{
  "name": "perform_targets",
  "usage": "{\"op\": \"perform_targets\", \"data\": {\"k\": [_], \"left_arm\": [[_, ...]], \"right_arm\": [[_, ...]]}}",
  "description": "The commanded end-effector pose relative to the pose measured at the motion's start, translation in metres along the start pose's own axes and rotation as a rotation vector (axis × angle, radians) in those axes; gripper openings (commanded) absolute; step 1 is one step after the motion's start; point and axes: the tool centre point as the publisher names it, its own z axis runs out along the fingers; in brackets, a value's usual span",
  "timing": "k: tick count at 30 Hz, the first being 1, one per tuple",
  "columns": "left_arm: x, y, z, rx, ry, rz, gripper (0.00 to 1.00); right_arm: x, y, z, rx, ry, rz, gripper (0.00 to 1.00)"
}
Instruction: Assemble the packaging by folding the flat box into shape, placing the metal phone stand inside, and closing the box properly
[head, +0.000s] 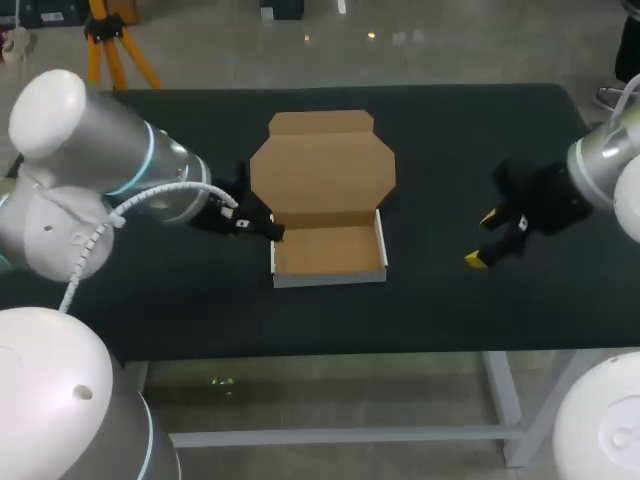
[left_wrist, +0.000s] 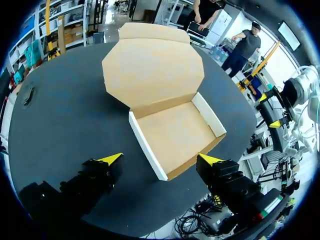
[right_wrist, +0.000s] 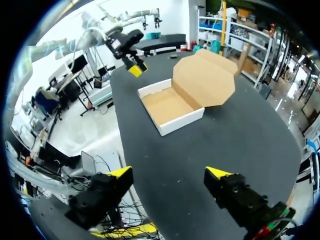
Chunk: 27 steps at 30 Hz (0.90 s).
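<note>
While the box sits in the middle of the desk, already formed into a tray, its lid stands open, leaning back from the rear wall. Noted: my left claw has its fingers spread and empty, just beside the box's left wall. My right claw is likewise spread and empty, well apart to the right. Likely the phone stand, a small dark object, at the far left of the desk. Judgement: thin cardboard, light, likely to slide, creases if pinched hard. Best hold is the lid's far flap edge, with the other claw steadying a side wall.
</note>
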Motion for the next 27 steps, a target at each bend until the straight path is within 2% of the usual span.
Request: {"op": "perform_targets", "data": {"k": [1, 14, 20, 22, 27], "left_arm": [[-0.006, 0.013, -0.031, 0.018, 0.073, -0.014, 1.00], [-0.018, 0.029, -0.079, -0.042, 0.007, -0.146, 1.00], [-0.023, 0.033, -0.101, -0.058, -0.064, -0.238, 1.00], [-0.024, 0.034, -0.108, -0.059, -0.097, -0.274, 1.00], [-0.025, 0.037, -0.124, -0.072, -0.160, -0.345, 1.00]], "right_arm": [[-0.005, 0.000, -0.011, -0.015, 0.014, 0.036, 1.00], [-0.013, 0.001, -0.031, -0.039, -0.009, 0.215, 1.00], [-0.017, 0.000, -0.043, -0.005, -0.041, 0.338, 1.00], [-0.020, -0.001, -0.046, 0.022, -0.084, 0.389, 1.00], [-0.023, -0.004, -0.061, 0.023, -0.105, 0.491, 1.00]]}}
